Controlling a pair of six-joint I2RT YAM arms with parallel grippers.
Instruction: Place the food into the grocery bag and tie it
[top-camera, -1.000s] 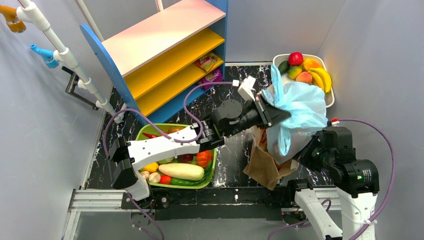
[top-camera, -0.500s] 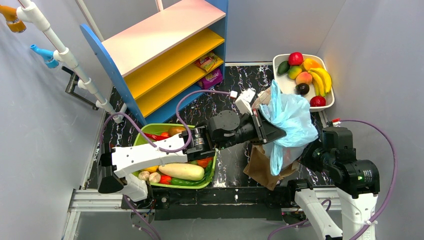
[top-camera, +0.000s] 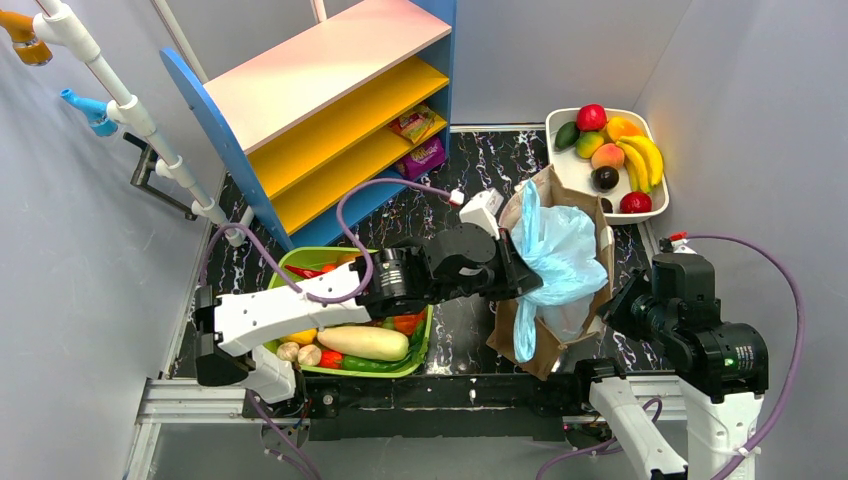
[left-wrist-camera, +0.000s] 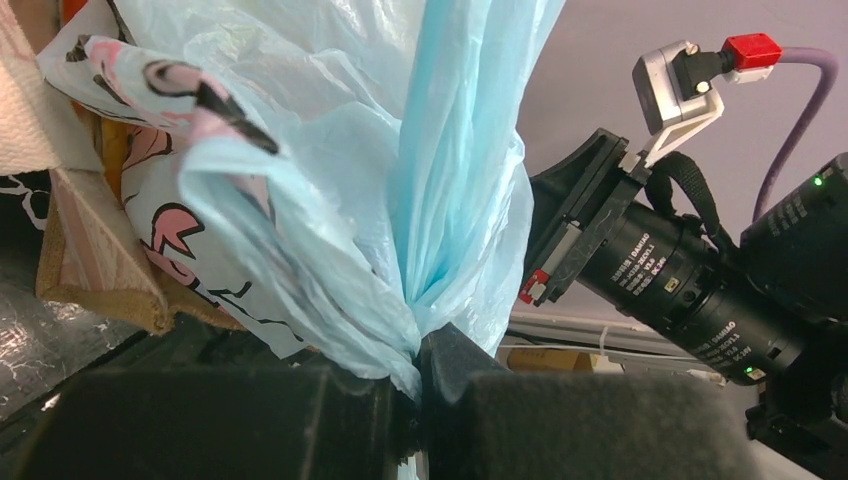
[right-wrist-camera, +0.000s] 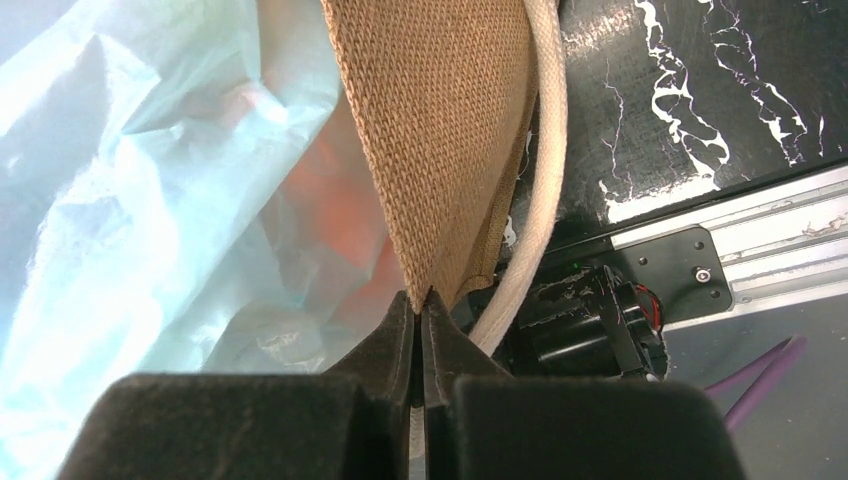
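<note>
- Down and back toward the near edge comes the left arm (top-camera: 300, 305) since a second ago; with it comes the grocery bag (top-camera: 560, 262), which hung high by the fruit tray (top-camera: 661, 197) then and now sits sunk in the mouth of the brown bag (top-camera: 530, 345); the right arm has barely shifted.
- Biggest risk, as I judge it: the two bags are nested, so any pull to tie the blue one may drag the brown one along or snag on its rim and white rope handle (right-wrist-camera: 545, 180).
- Left gripper (left-wrist-camera: 418, 345) is clamped on the gathered neck of the plastic; the film is thin and bunched to a narrow point there, so a hard tug could tear it or let it slip.
- Right gripper (right-wrist-camera: 420, 310) is pinched shut on the brown bag's woven edge, not on blue plastic; only one gripper holds the bag to be tied.
- Food (right-wrist-camera: 325, 205) shows only as an orange-red blur through the film, low in the bag; if the neck slackens it could spill.
- Around: the shelf (top-camera: 330, 70) at the far left, the green basket (top-camera: 428, 340) of vegetables under the left arm, and the fruit tray at the far right; the left arm spans the basket, so it has little room to swing.
</note>
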